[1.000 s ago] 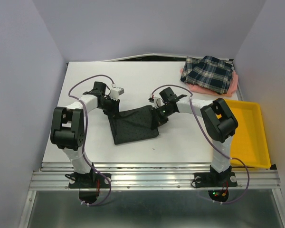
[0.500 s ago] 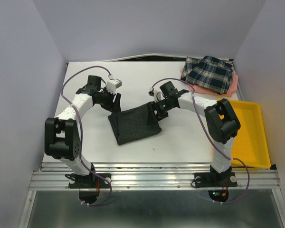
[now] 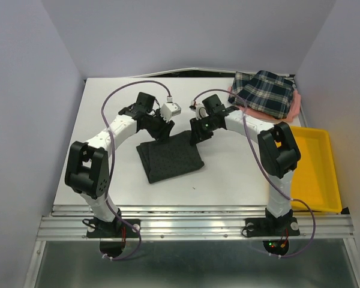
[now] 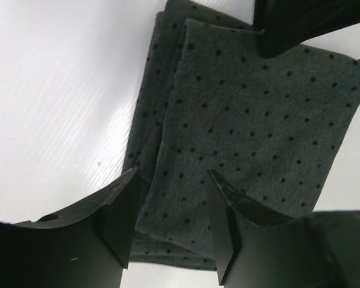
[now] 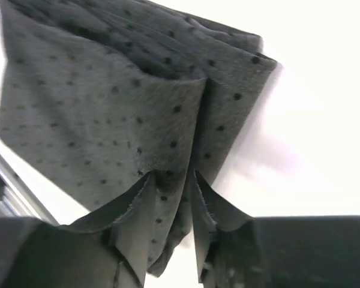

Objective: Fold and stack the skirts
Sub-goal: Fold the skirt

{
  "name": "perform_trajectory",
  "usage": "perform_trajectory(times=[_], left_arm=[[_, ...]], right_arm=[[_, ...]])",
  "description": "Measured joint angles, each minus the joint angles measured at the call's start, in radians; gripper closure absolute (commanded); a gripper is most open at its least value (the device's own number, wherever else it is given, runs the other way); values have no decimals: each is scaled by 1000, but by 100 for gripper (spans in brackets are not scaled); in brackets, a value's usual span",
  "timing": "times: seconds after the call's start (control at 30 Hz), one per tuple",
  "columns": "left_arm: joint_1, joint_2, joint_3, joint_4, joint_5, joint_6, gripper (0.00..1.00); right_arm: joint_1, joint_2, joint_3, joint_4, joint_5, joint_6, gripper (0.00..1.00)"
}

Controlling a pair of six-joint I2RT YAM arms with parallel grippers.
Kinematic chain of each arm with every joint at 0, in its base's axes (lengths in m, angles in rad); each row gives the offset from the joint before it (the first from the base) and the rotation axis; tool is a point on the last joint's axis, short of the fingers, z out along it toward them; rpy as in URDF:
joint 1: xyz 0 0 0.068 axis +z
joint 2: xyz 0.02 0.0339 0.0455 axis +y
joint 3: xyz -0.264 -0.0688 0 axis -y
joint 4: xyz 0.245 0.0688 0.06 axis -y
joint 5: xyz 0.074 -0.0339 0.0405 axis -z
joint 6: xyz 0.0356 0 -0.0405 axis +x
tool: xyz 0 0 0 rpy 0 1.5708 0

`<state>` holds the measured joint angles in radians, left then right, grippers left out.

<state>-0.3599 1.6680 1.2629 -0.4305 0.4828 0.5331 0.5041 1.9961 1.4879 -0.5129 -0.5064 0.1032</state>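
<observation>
The charcoal dotted skirt (image 3: 171,159) lies folded in layers at the table's middle. My left gripper (image 3: 161,130) hovers at its far edge, jaws open, with the flat cloth (image 4: 252,120) showing below the gap between the fingers (image 4: 117,219). My right gripper (image 3: 198,133) is at the skirt's far right corner, partly open over the edge of the dotted cloth (image 5: 108,96), not yet gripping it. The plaid skirt (image 3: 264,93) lies on the pink skirt (image 3: 295,109) at the far right corner.
The yellow tray (image 3: 317,174) stands along the right edge of the table. Grey walls close in the left, back and right sides. The right gripper's dark finger (image 4: 306,24) shows at the top of the left wrist view.
Both grippers moved toward the far side. The left gripper swung right over the skirt's far edge and now stands open. The skirt lies in about the same folded shape as before.
</observation>
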Motion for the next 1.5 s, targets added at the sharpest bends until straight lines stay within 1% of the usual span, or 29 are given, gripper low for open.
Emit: perform_trajectory(times=[0.1,0.23,0.27,0.37,0.4,0.47,0.5,0.57,0.6,0.67,0.77,0.9,0.93,1.03,1.1,1.23,1.37,1.4,1.5], left_arm=[[-27,48,4,30,22,-22,53],[-37,135,18,75,26,-76,55],[-35,179,24,90,19,-95,54],[-24,274,38,119,15,-136,54],[-14,289,51,122,32,-151,53],[0,296,72,134,35,-163,47],[7,301,76,141,37,-164,41],[15,302,76,143,40,-161,37],[15,296,76,143,36,-151,33],[15,280,75,138,21,-137,32],[10,197,65,115,-23,-93,32],[-15,-12,37,64,-74,-15,32],[-26,-63,26,50,-75,-1,32],[-66,-209,-27,6,-72,37,31],[-102,-293,-108,-35,-69,64,31],[-187,-351,-260,-92,-109,91,31],[-298,-354,-388,-103,-186,100,32],[-314,-354,-412,-101,-204,101,32],[-317,-340,-439,-97,-252,104,32]], right_arm=[[-6,54,0,18,-4,6,76],[-15,132,24,41,-35,32,76],[-21,144,35,44,-47,36,76],[-28,158,56,51,-50,46,73],[-29,158,60,50,-50,49,68],[-32,158,66,53,-50,54,61],[-35,158,70,58,-50,59,55],[-41,150,72,59,-47,65,42],[-43,141,72,55,-34,70,34],[-58,108,72,48,-9,73,30],[-73,27,55,47,25,69,27],[-86,-140,-10,46,43,25,16],[-85,-192,-27,41,42,0,12],[-84,-280,-78,35,48,-93,10],[-84,-333,-126,22,59,-152,10],[-84,-417,-257,12,122,-268,11],[-84,-520,-387,31,229,-312,10],[-84,-554,-411,35,254,-322,8],[-84,-619,-434,61,282,-337,8]])
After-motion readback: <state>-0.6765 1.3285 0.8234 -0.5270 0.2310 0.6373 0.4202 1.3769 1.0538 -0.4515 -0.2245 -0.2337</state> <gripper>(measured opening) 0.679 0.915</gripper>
